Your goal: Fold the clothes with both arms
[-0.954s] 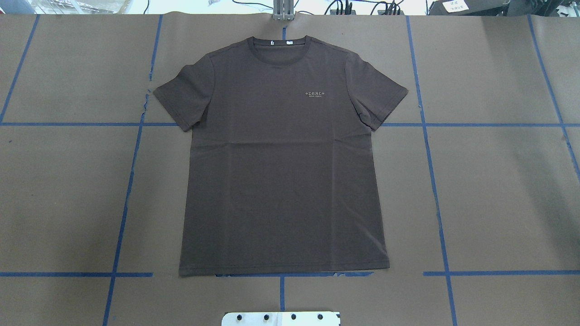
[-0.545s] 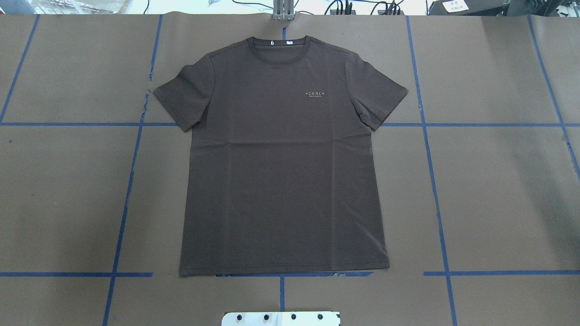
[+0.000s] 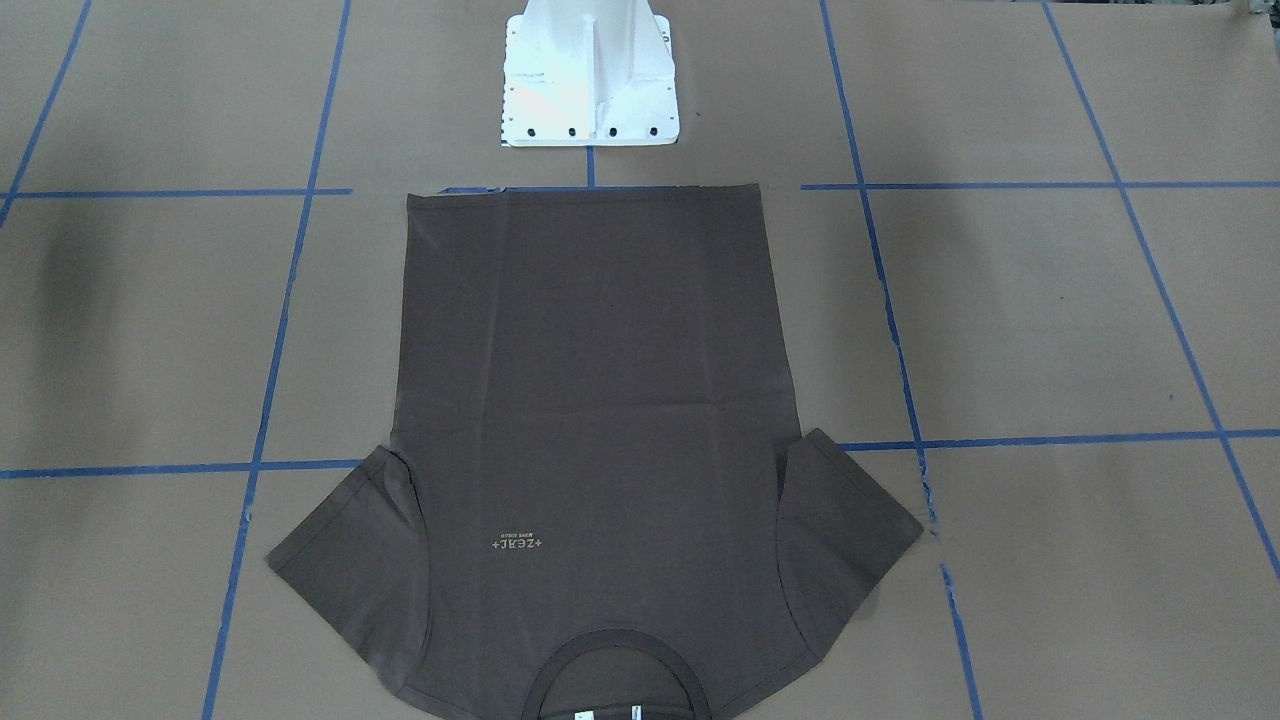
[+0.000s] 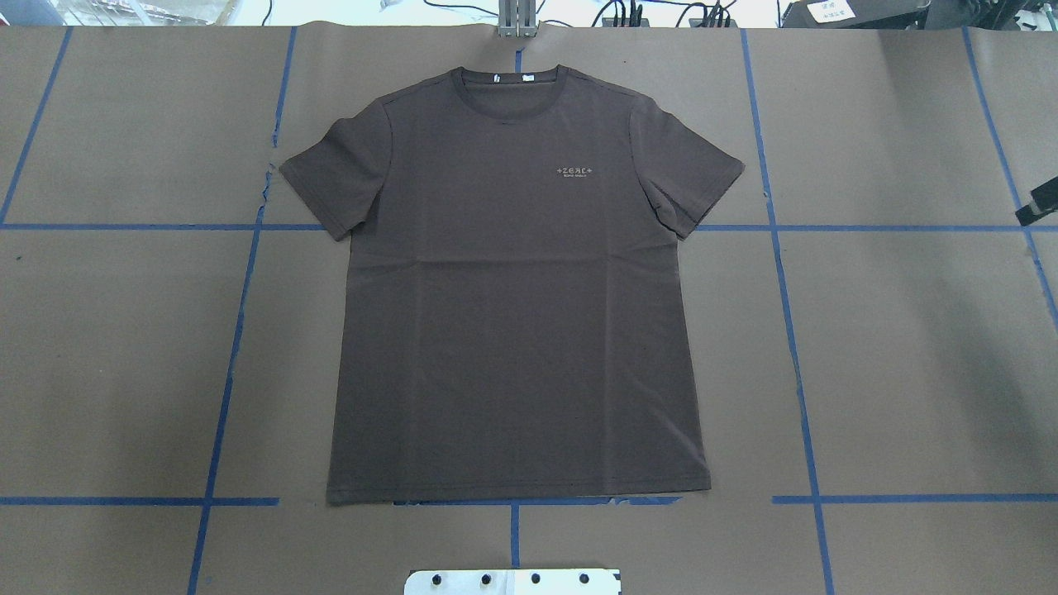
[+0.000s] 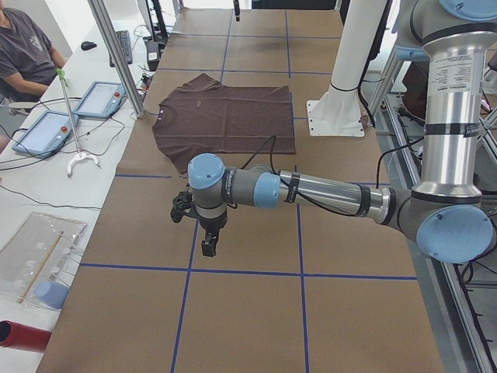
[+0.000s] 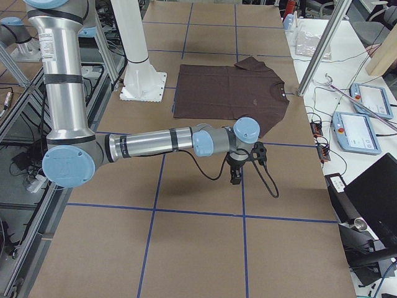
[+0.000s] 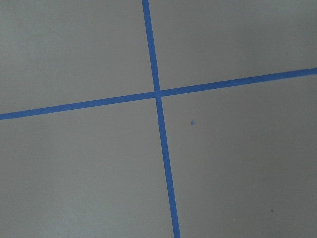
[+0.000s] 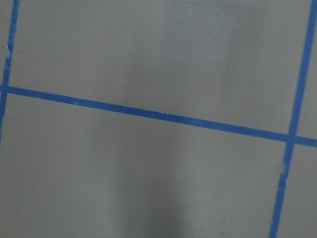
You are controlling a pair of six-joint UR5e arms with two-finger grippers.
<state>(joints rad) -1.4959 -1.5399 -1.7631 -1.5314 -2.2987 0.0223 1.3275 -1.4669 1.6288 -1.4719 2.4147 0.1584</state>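
Note:
The clothes are one dark brown T-shirt (image 4: 512,314) lying flat and face up on the brown table, collar (image 4: 510,87) at the far side, hem near the robot. It also shows in the front-facing view (image 3: 590,400). My left gripper (image 5: 208,247) hangs low over bare table well to the shirt's left; whether it is open or shut I cannot tell. My right gripper (image 6: 237,176) hangs over bare table to the shirt's right. Only a black tip of it (image 4: 1043,202) shows at the overhead view's right edge, so I cannot tell its state. Both wrist views show only paper and blue tape.
The white base plate (image 4: 512,581) sits just behind the hem. Blue tape lines (image 4: 235,330) grid the table. Beyond the far edge stand a metal post (image 5: 116,54), tablets (image 5: 46,132) and a seated person (image 5: 27,47).
A black tip of the right gripper has come into the overhead view at its right edge. The T-shirt has not moved.

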